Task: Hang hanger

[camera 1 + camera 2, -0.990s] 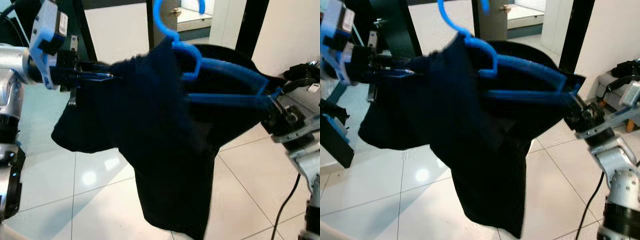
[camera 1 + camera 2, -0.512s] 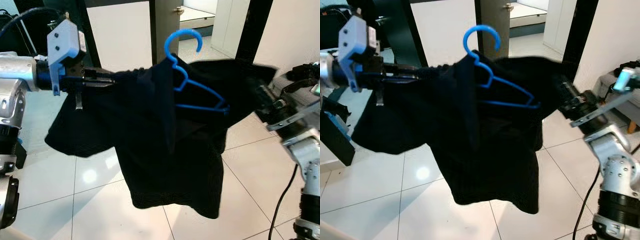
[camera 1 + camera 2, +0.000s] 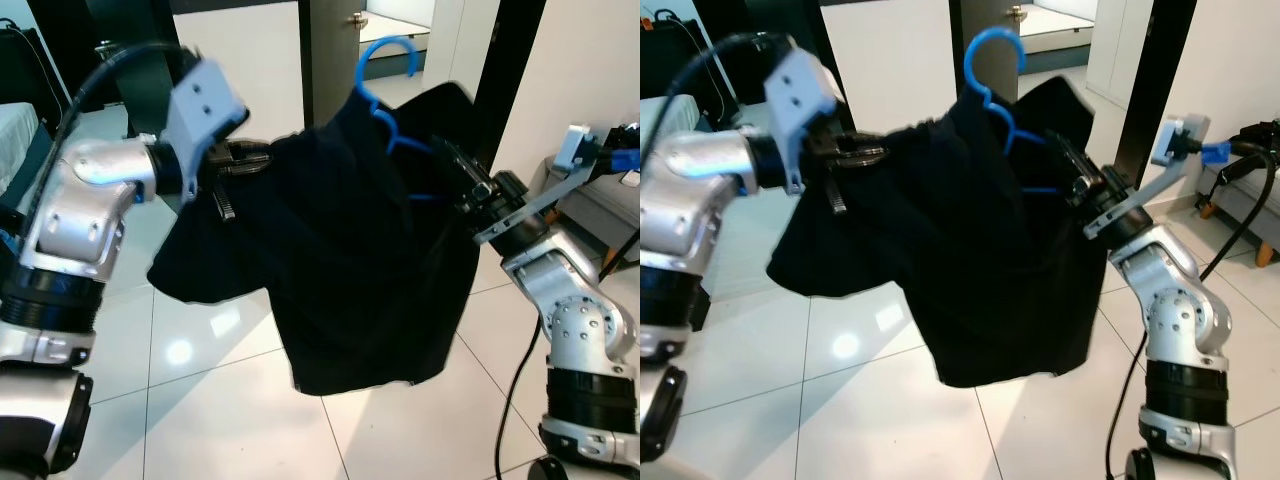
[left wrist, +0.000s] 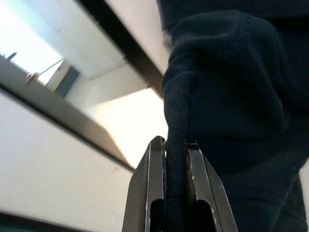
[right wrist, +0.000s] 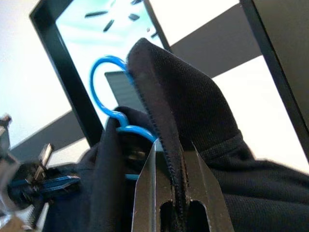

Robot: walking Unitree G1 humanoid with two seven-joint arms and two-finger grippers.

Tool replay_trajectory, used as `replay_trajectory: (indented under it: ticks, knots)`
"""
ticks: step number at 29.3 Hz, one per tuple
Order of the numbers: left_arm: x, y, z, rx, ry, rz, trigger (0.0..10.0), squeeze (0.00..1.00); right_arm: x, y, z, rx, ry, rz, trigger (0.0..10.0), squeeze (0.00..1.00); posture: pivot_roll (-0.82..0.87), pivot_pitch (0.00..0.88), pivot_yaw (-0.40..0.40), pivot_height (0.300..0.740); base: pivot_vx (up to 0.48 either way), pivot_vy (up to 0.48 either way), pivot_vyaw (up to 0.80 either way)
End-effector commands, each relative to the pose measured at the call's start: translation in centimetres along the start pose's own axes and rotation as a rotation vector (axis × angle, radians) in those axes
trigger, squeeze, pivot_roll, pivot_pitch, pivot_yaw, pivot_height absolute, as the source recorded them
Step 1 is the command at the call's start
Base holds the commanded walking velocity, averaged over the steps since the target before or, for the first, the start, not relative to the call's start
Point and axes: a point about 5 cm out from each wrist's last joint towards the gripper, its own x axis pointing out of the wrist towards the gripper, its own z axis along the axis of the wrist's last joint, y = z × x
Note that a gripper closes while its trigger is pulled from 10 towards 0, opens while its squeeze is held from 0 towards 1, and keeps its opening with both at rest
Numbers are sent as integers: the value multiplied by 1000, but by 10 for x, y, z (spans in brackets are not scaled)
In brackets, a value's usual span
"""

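Observation:
A dark navy garment (image 3: 350, 270) hangs in the air between my two arms, draped over a blue plastic hanger (image 3: 385, 80) whose hook sticks up above the cloth. My left gripper (image 3: 245, 160) is shut on the garment's edge at the left; the left wrist view shows the thick hem (image 4: 176, 159) pinched between its fingers (image 4: 149, 193). My right gripper (image 3: 455, 170) is shut on the garment at the right. In the right wrist view the cloth edge (image 5: 166, 145) runs between the fingers (image 5: 145, 193), with the blue hook (image 5: 99, 92) beyond.
Glossy white floor tiles (image 3: 200, 400) lie below. Black vertical frame posts (image 3: 505, 70) stand behind the garment, and a doorway (image 3: 390, 20) opens at the back. A black cable (image 3: 515, 380) trails beside my right arm.
Both arms have drawn closer together, so the garment now hangs bunched and narrower. The hanger has shifted right and higher, with more of it buried in cloth.

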Motion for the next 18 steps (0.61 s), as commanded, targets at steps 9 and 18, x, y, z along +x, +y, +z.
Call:
replay_trajectory:
  ticks: [9,18]
  knots:
    - [-7,-5,-32,72,196,196,0,0,19,18,11,1,-81,57,0,0,-8,0,30,740,0,0,0]
    - [-31,3,-44,161,378,167,0,0,-7,-47,24,-138,-57,-353,0,0,-3,0,29,740,0,0,0]
